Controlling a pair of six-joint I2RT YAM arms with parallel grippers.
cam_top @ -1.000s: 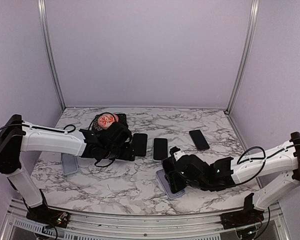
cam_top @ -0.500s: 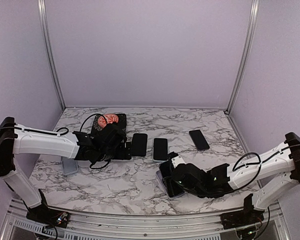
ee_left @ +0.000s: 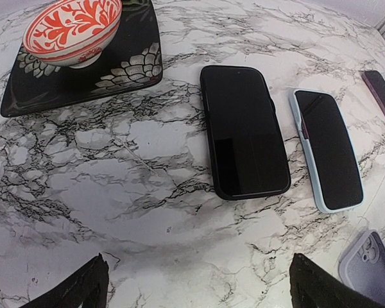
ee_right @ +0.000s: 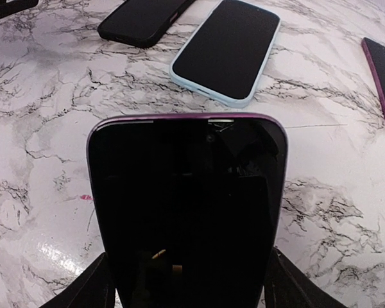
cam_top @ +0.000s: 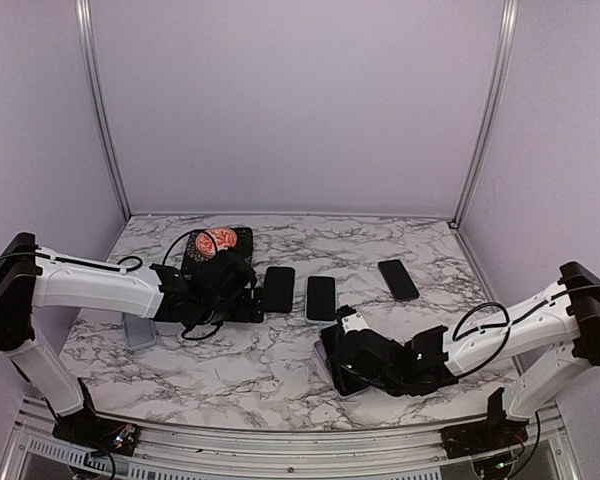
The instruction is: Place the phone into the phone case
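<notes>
Phone [ee_right: 186, 205] poised over phone case [ee_left: 369, 273]
Right gripper [ee_right: 187, 285] clamped on it, left gripper [ee_left: 196, 289] agape at 9 o'clock; lower flat, corners squared. Case seemingly beneath, mostly hidden.

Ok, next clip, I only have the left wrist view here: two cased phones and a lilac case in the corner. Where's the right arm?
Observer: The right gripper is closed on a purple-edged phone, with the screen facing its wrist camera.
Operator: Is it near that lilac case?
Observer: Yes. The top view shows it low over the lilac case, covering most of it. I cannot tell whether the phone is seated.
Operator: Any other cases around?
Observer: A pale flat case-like item lies far left in the top view, beside the left arm.
</notes>
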